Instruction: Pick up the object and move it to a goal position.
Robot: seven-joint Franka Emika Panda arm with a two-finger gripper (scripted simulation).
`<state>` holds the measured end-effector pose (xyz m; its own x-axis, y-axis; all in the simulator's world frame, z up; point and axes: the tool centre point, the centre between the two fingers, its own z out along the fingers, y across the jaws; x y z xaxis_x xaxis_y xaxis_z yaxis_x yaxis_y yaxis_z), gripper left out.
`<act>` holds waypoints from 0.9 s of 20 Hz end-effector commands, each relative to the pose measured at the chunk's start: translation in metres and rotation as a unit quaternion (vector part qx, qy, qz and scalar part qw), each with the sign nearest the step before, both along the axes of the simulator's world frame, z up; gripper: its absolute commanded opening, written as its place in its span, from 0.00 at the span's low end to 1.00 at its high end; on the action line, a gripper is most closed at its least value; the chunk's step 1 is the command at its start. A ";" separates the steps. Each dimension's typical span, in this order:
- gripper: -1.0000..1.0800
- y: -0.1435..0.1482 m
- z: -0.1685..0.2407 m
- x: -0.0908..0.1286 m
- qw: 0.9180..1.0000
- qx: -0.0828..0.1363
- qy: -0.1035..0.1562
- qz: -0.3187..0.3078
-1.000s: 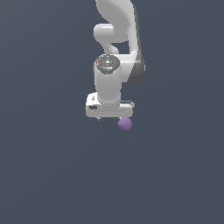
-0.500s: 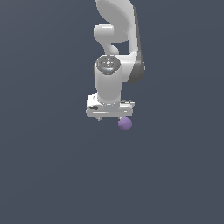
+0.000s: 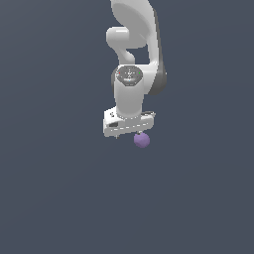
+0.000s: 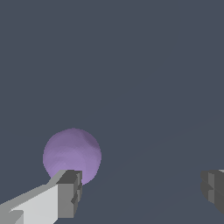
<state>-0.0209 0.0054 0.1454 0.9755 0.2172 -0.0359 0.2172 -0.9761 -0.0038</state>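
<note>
The white robot arm [image 3: 134,54] hangs down from the top of the exterior view, a little to the right of the middle. It has a round cap with small dots on its front. At its low end sits the flat white block of the gripper [image 3: 130,133], tilted so that the side toward the exterior view's left hangs a bit lower.

The small purple ball [image 3: 142,140] shows just under that block, near the end toward the exterior view's right. It lies on the dark gray floor [image 3: 54,188], which looks the same all over. No edge or corner of the floor shows, so the ball's spot cannot be told that way.

In the wrist view the gripper [image 4: 140,192] is wide apart. One gray fingertip [image 4: 70,192] on a white finger is in front of the purple ball [image 4: 72,155] and covers a bit of its low edge. The other fingertip [image 4: 213,188] is far off at the other side of the picture, with only bare floor [image 4: 144,65] between them. The ball is not between the two fingers; it sits beside the first one. Whether that finger touches the ball cannot be told. Nothing is held.
</note>
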 end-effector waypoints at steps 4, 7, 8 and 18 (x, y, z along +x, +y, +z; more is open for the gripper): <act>0.96 0.015 -0.008 -0.007 0.996 0.002 -0.003 0.086; 0.96 0.023 -0.013 -0.011 0.991 0.003 -0.005 0.136; 0.96 0.026 -0.015 -0.012 0.988 0.003 -0.006 0.153; 0.96 0.053 -0.028 -0.027 0.952 0.007 -0.012 0.305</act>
<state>-0.0459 0.0553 0.1192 0.7001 0.7140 -0.0104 0.7140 -0.7001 -0.0047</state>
